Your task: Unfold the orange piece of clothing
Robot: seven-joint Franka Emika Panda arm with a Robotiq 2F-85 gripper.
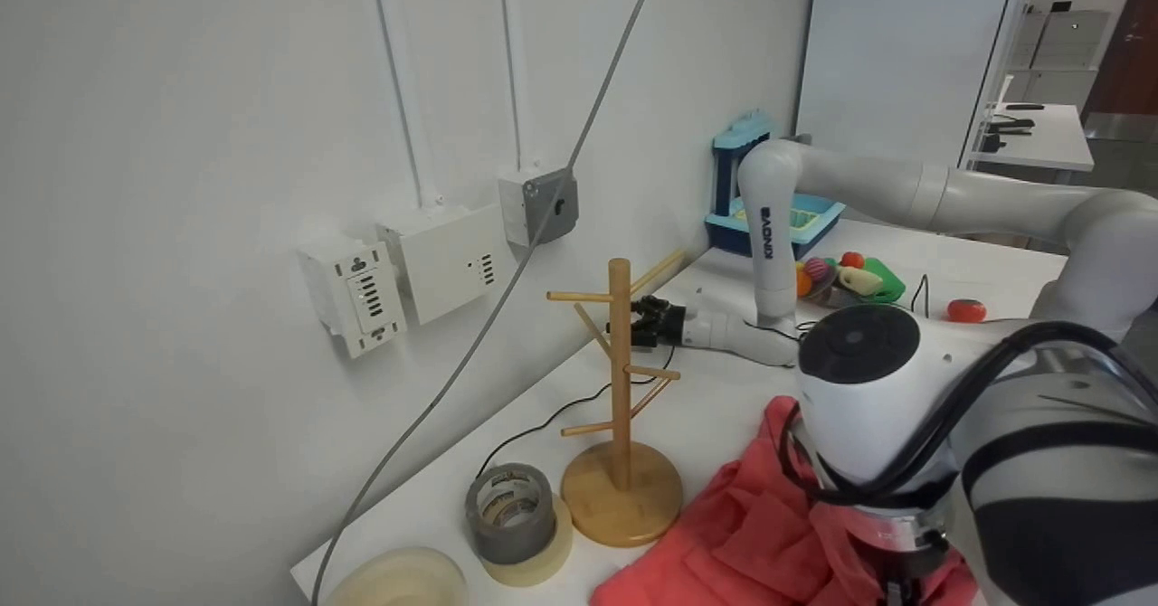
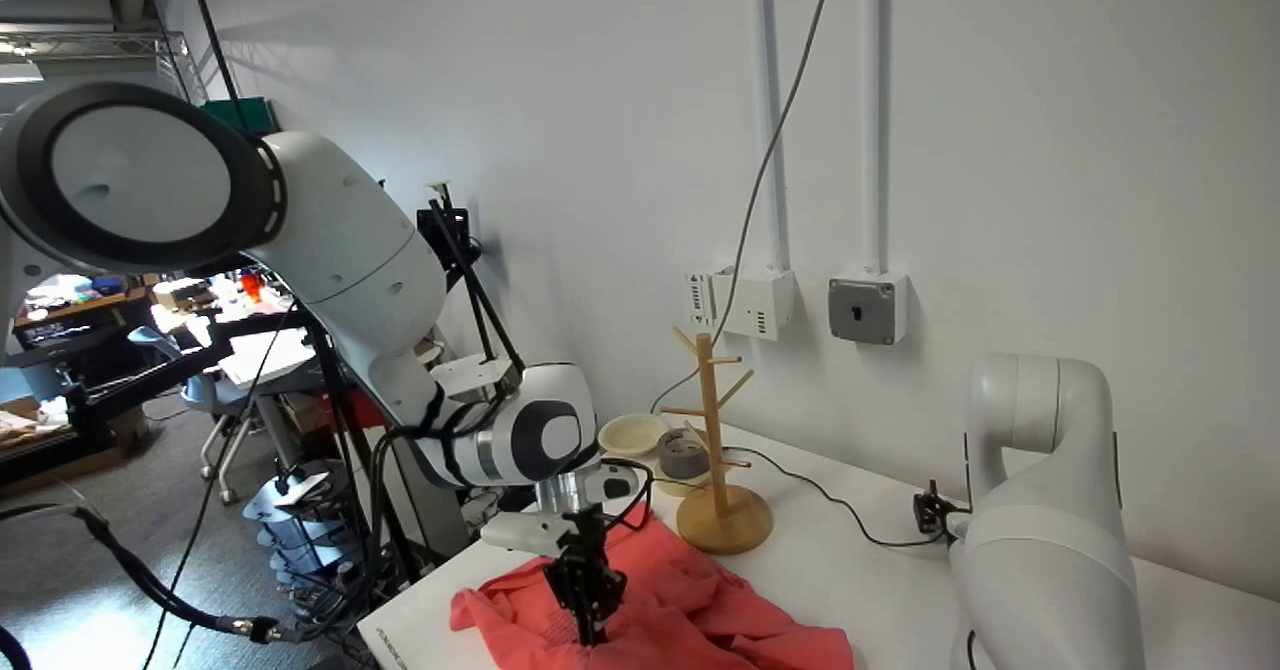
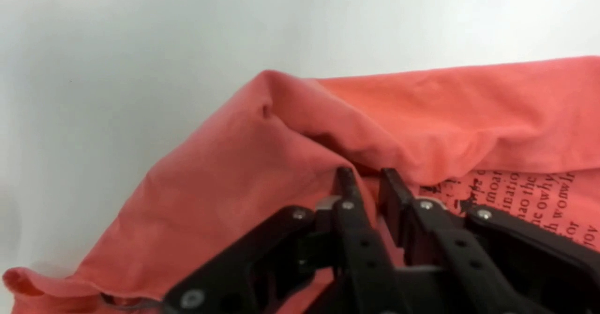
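White counter [image 2: 870, 570] is partly covered by orange garment [image 3: 229, 178]; fold [image 3: 323, 157] is seen running btwn jaws, nearly closed w/ slim gap; grip can't be confirmed.

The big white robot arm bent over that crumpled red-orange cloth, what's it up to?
The white jointed robot arm is working on unfolding the wrinkled red-orange fabric garment. Its black two-fingered gripper is right down at a fold, with its jaws close together; I can't tell whether they have pinched the cloth. The garment lies crumpled on the white table, not spread out yet, and in the wrist view some black printed lettering shows beside a fold.
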